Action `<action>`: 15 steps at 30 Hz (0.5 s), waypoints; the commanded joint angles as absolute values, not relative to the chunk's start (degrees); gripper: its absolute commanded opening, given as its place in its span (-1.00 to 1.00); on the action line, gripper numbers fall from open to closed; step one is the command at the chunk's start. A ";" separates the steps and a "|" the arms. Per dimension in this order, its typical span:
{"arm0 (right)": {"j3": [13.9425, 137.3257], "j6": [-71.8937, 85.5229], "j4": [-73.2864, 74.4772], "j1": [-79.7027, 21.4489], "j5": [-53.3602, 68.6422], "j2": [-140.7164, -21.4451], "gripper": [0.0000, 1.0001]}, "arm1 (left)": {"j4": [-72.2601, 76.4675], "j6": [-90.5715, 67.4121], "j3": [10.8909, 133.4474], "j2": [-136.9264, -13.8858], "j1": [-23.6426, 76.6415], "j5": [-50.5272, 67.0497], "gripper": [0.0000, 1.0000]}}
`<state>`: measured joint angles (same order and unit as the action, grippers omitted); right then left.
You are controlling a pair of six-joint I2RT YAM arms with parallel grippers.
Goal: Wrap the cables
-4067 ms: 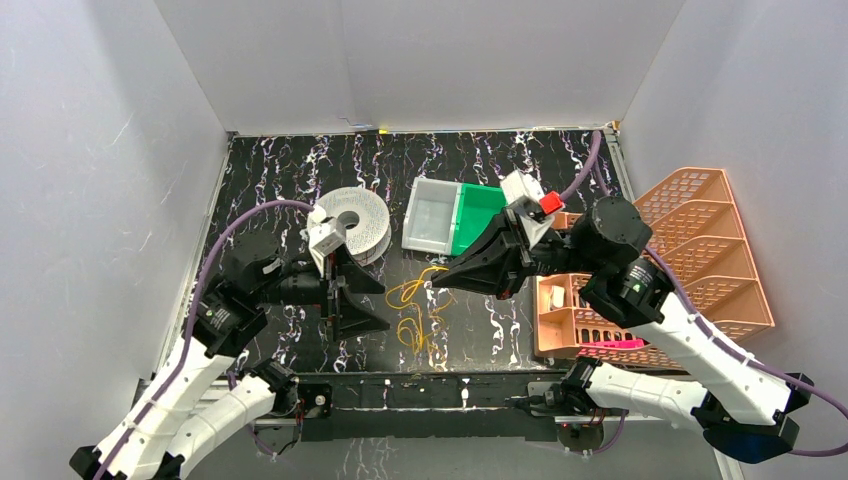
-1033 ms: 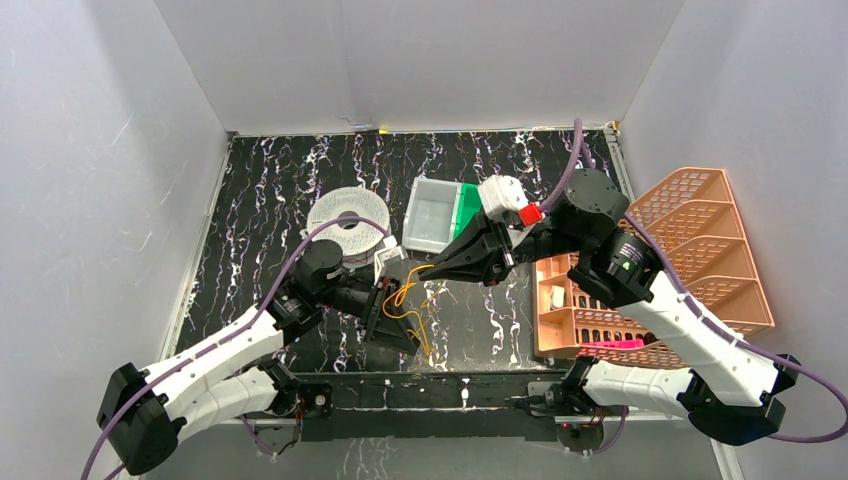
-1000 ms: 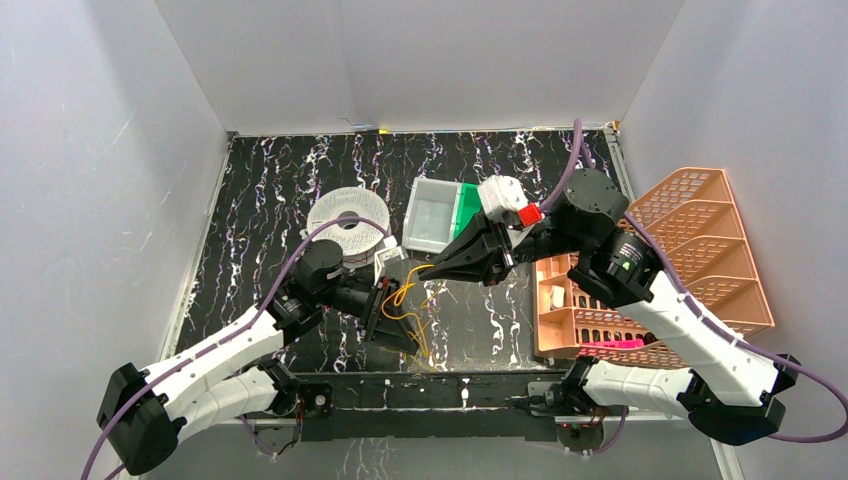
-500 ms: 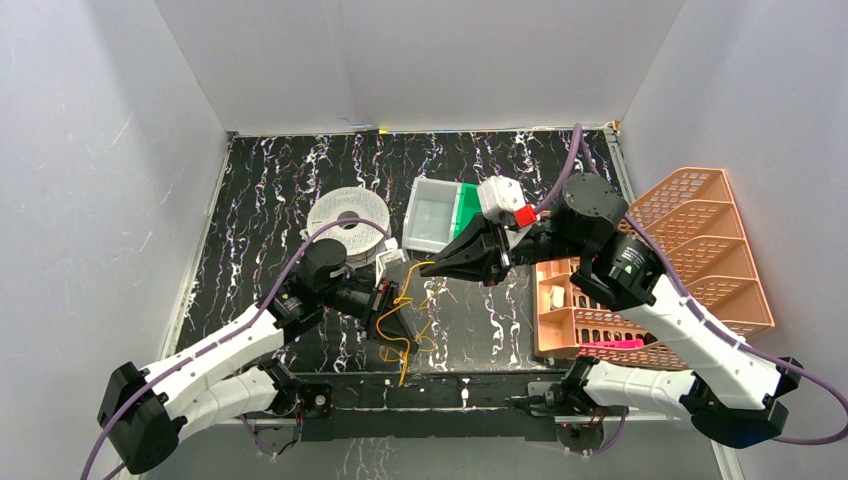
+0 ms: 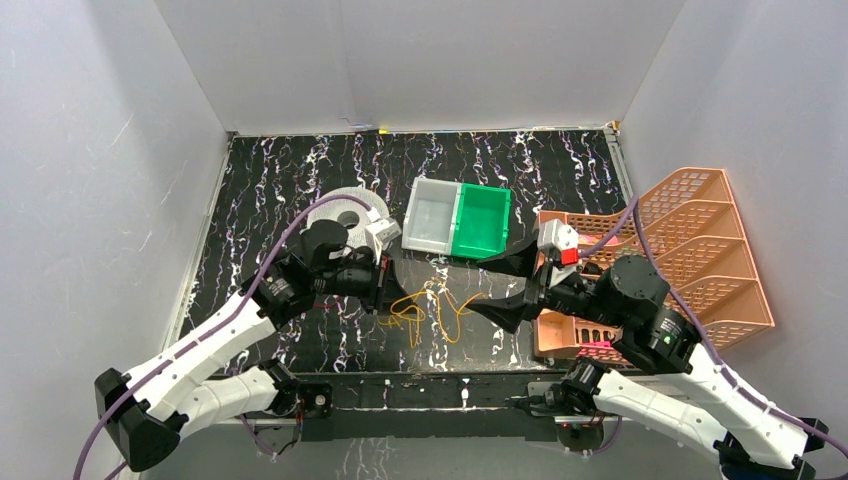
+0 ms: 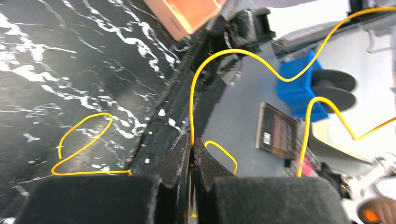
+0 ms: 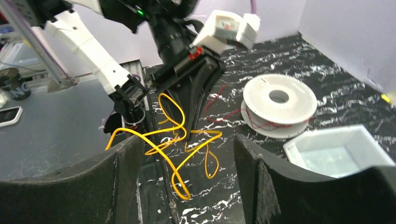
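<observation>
A yellow cable (image 5: 432, 308) lies in loose loops on the black marbled table. My left gripper (image 5: 386, 284) is shut on a strand of the yellow cable (image 6: 219, 53), which is pinched between the fingertips (image 6: 184, 154). The white round spool (image 5: 345, 214) stands just behind that gripper. A thin red cable (image 7: 271, 124) is wound on the spool (image 7: 279, 100) and trails towards the left gripper. My right gripper (image 5: 502, 288) is open to the right of the tangle. Nothing is gripped between its fingers, and the yellow loops (image 7: 173, 135) lie ahead of it.
A clear bin joined to a green bin (image 5: 456, 218) stands behind the tangle. An orange slotted basket (image 5: 570, 322) and an orange tiered rack (image 5: 705, 250) stand at the right. White walls close in the table on three sides.
My right gripper has opened, let go of the yellow cable and drawn back towards the right. The left gripper has shut on the cable and moved down.
</observation>
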<state>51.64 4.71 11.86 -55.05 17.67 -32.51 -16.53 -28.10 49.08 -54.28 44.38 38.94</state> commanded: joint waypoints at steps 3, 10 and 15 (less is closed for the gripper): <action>49.17 9.74 11.36 -55.27 11.07 -30.87 0.67 | -25.78 -21.87 55.84 -55.24 44.56 23.58 -1.00; 55.50 5.59 21.31 -55.28 13.48 -36.69 0.77 | -33.03 -17.20 61.29 -56.08 44.56 12.20 -1.00; 56.25 3.41 24.35 -55.28 9.19 -38.29 0.80 | -35.37 -15.19 64.46 -55.03 44.57 5.48 -1.00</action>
